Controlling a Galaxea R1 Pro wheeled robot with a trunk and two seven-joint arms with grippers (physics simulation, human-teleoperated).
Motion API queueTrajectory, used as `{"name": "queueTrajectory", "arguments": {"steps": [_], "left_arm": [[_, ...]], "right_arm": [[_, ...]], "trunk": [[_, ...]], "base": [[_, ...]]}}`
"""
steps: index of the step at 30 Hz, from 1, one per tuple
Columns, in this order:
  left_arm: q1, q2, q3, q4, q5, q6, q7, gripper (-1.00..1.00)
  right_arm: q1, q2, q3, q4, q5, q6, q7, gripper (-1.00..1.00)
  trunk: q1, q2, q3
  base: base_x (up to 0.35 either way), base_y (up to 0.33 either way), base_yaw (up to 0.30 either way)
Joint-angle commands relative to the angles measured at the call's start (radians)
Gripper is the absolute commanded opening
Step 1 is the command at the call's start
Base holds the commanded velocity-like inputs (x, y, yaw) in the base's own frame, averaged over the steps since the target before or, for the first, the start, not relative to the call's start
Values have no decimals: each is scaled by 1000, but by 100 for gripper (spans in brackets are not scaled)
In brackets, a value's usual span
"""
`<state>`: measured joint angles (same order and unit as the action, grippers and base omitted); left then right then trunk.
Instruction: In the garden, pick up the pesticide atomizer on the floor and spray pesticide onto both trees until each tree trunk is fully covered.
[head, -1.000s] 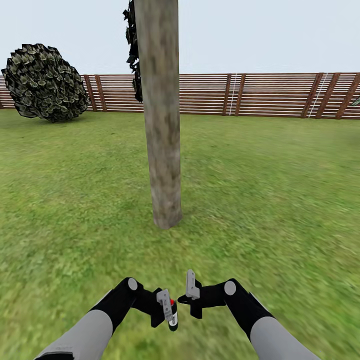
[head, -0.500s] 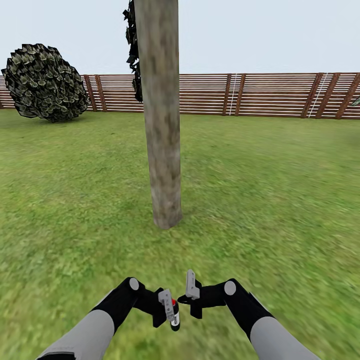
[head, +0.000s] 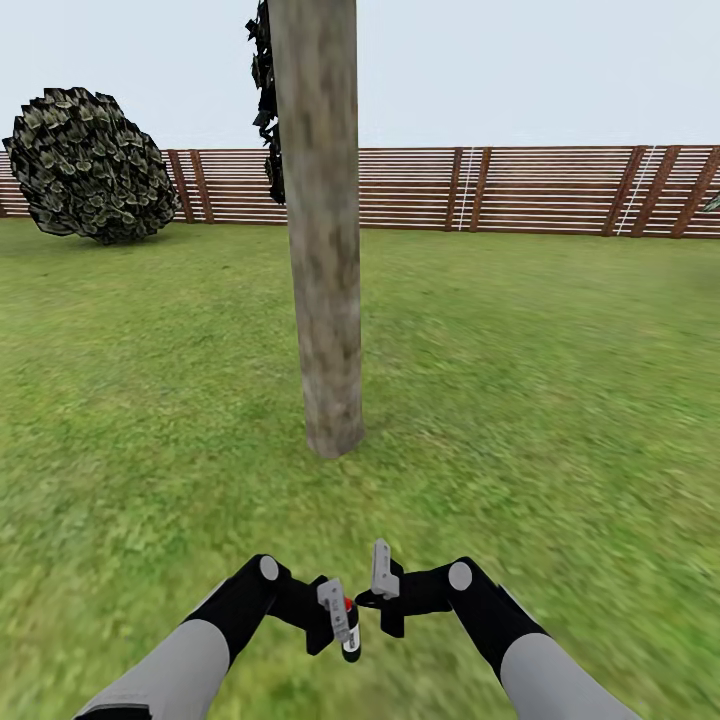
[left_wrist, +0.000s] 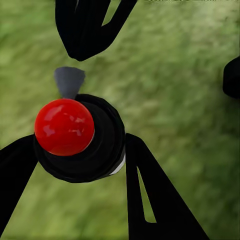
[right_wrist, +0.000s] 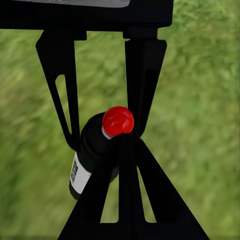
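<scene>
- Low at the centre of the head view, the left gripper (head: 338, 622) pinches the pesticide atomizer (head: 349, 630), a small black bottle with a red ball cap and a white label.
- From the left wrist view, the two black fingers (left_wrist: 150, 200) press against opposite sides of the bottle's black body (left_wrist: 100, 145), the red cap (left_wrist: 64, 126) facing the camera and a grey nozzle (left_wrist: 69, 80) sticking out at 12 o'clock of the cap.
- Just at 2 o'clock of the bottle in the head view sits the right gripper (head: 382, 590), near the left one but apart from it; its grey finger (head: 381, 568) points up, and the right wrist view shows its fingers pressed together.
- Seen from the right wrist view, the atomizer (right_wrist: 97, 150) sits between the left gripper's fingers (right_wrist: 62, 90), tilted, with the label low on its side, over blurred grass (right_wrist: 200, 125).
- Ahead at 12 o'clock of both grippers stands a tree trunk (head: 322, 250), thick, mottled beige-grey, rising out of the lawn (head: 550, 380) well apart from the atomizer.
- Dark leaves (head: 266, 100) cling behind the trunk's upper left edge.
- At 10 o'clock, far off, a round dark-leaved bush (head: 90, 165) sits by the brown slatted fence (head: 520, 190), which runs across the back under a pale sky.
</scene>
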<state>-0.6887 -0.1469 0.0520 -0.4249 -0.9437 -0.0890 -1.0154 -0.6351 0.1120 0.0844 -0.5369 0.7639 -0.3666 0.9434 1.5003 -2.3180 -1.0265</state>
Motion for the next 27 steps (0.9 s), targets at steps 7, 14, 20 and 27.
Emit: {"name": "queueTrajectory", "arguments": {"steps": [7,14,20,27], "left_arm": [[0,-6,0,0,0,0,0,-100],[0,-6,-1,1,18,0,0,-100],[0,-2,-1,3,29,0,0,-100],[0,15,-5,8,21,-3,0,-100]], "right_arm": [[0,0,0,0,0,0,0,-100],[0,0,0,0,1,0,0,-100],[0,0,0,0,1,0,0,-100],[0,0,0,0,1,0,0,-100]], "trunk": [[0,0,0],[0,0,0],[0,0,0],[0,0,0]], "base": [[0,0,0],[0,0,0],[0,0,0],[0,0,0]]}}
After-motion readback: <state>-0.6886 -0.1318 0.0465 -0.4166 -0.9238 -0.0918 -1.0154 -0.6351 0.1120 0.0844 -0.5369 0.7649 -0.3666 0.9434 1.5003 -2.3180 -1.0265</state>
